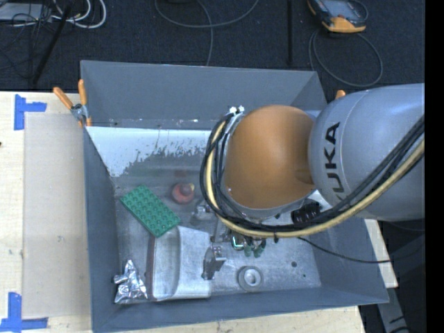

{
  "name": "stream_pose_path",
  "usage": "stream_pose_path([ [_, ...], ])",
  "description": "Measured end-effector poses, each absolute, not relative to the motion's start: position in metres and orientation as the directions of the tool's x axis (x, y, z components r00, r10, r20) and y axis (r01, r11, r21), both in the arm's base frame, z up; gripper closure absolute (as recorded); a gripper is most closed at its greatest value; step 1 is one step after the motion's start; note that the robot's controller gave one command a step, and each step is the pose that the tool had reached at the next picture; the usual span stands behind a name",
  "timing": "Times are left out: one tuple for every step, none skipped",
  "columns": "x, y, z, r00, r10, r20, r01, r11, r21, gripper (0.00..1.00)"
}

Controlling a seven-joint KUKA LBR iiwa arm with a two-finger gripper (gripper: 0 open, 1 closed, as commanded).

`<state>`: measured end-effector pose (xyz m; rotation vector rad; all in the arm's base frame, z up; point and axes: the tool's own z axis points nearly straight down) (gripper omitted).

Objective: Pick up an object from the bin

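My gripper (pixel 214 261), open or closed I cannot tell, hangs beside the silvery sheet (pixel 173 269) near the bin's (pixel 208 96) front wall. It looks light and slippery, so I'd pinch its edge.

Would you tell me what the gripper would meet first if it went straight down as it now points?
Most likely the right edge of the silvery flat sheet lying in the bin, as the gripper points down just beside it; otherwise the bare floor. Depth is unclear.

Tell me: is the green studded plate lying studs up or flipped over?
Studs up: the green studded plate lies in the left part of the bin, with rows of bumps showing across its upper face.
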<state>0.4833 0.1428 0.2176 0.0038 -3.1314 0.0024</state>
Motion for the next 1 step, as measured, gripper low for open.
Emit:
stream_pose_path([
  [0.4906, 0.2014, 0.0822, -0.992, 0.128, 0.010, 0.128, 0.992, -0.003, 0.00],
])
